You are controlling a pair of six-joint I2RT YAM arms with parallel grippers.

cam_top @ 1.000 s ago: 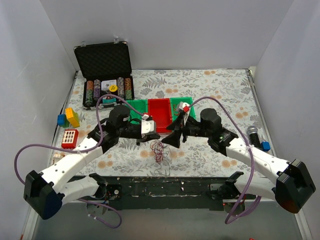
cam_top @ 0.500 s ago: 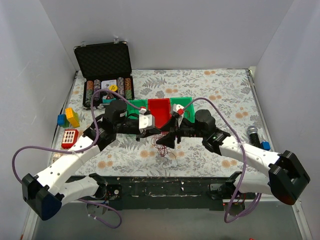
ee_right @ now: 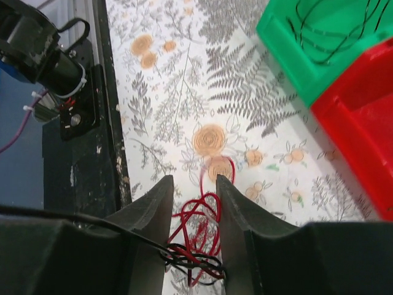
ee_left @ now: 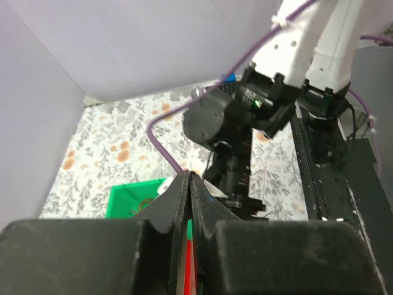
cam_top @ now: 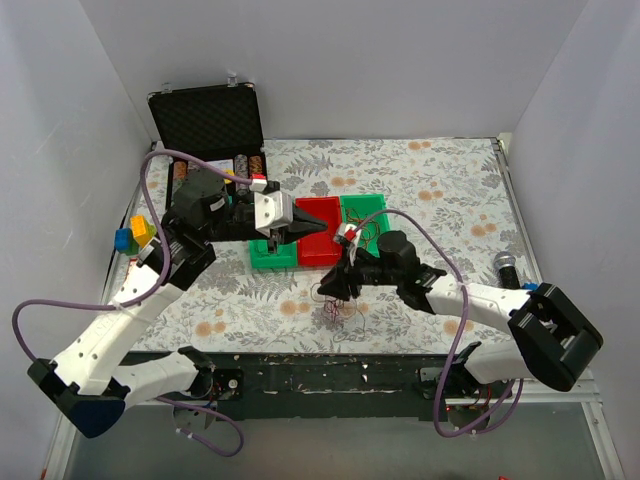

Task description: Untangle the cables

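A: The table (cam_top: pixel 440 180), under a floral cloth, carries everything. The left arm (cam_top: pixel 130 310) is raised with its elbow high and its forearm reaching right. The left pincer (cam_top: pixel 315 228) hangs above the row of bins, over the left green bin (cam_top: pixel 262 262) and the edge of the red bin (cam_top: pixel 325 245).

B: And the right arm (cam_top: pixel 470 300)?

A: It is low, stretched leftward along the near side. The right pincer (cam_top: pixel 335 287) is tipped down at the cables (cam_top: pixel 335 308), a small red-and-black tangle on the cloth in front of the bins, near the front rail.

B: Pincer states?

A: The overhead view settles neither.
- **Left wrist view:** the fingers are pressed together at the tips, so the pincer is closed. A red sliver shows in the slit; whether it is wire or the bin beneath cannot be told.
- **Right wrist view:** the fingers are apart, so the pincer is open and straddling the tangle. Red loops run out between them on the cloth, and black strands cross close to the camera.

B: What else do only the wrist views show?

A:
- **Right wrist view:** black wire lies inside the green bin beside the red one.
- **Left wrist view:** the right green bin (cam_top: pixel 362 199) has a dark strand in it, and the right arm's wrist is beyond it.
- **Overhead only:** an open black case (cam_top: pixel 205 120) stands at the far left, and coloured blocks (cam_top: pixel 135 235) sit by the left edge.

B: Any writing?

A: Any markings are too small to read in every view.
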